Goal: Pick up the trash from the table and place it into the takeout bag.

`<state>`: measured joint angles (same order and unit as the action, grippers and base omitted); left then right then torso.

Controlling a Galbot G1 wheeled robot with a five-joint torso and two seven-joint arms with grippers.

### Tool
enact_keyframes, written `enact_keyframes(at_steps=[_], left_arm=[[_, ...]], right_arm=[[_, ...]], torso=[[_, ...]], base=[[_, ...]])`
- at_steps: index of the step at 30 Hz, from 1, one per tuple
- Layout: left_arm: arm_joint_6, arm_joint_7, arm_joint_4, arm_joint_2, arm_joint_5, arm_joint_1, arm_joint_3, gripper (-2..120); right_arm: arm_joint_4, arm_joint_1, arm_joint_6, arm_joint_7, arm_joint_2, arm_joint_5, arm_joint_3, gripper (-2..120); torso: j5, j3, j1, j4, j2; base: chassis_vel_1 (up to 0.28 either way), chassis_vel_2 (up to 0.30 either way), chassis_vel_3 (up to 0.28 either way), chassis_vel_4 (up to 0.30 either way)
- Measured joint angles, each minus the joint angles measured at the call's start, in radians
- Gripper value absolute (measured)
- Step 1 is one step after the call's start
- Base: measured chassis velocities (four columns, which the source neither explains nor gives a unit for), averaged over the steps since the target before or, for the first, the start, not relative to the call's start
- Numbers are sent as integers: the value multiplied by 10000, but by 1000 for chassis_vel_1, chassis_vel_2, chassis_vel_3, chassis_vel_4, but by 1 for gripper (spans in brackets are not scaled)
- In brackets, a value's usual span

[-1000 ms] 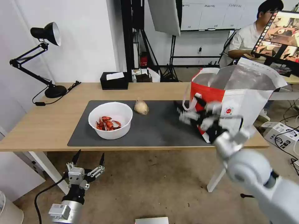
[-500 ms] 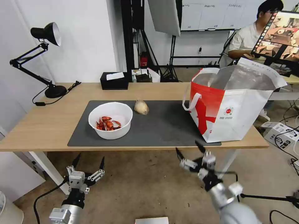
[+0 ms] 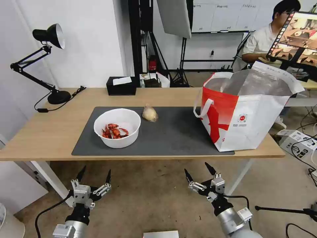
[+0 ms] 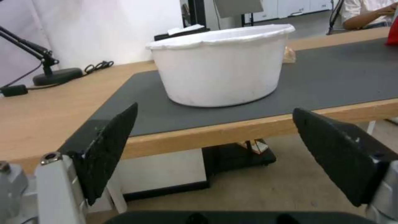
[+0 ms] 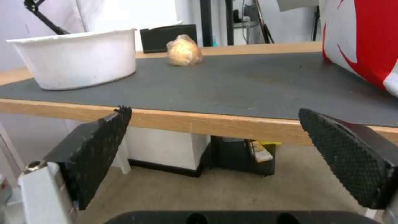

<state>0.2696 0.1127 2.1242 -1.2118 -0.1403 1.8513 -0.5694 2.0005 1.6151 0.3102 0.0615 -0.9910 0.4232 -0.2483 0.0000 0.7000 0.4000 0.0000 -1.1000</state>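
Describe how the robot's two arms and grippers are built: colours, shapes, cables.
Both grippers, the left gripper and the right gripper, have two slim black pointed fingers on silver-grey metal linkages with small white blocks. Seen close, the finger pads are black with a knobbly textured face. Behind each sits a black collar and a silver cylindrical wrist, with a black cable looping off.

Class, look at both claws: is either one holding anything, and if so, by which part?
Nothing is held. The left claw and right claw both hang open and empty below the table edge.
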Motion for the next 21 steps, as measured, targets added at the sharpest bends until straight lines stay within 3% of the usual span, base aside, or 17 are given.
enact_keyframes(at_steps=[9,21], left_arm=[[20,-9,13,-49,43,-7,59,100],[36,29,20,-144,122,-33,125,100]], right_arm=[[50,-180,-91,42,159,47,121,100],[889,-4468,-2070,876,1454,1459,2085,100]], torso=[[0,0,0,-2,0],[-1,2,1,-1,0]], base=[[0,0,0,0],[0,0,0,0]])
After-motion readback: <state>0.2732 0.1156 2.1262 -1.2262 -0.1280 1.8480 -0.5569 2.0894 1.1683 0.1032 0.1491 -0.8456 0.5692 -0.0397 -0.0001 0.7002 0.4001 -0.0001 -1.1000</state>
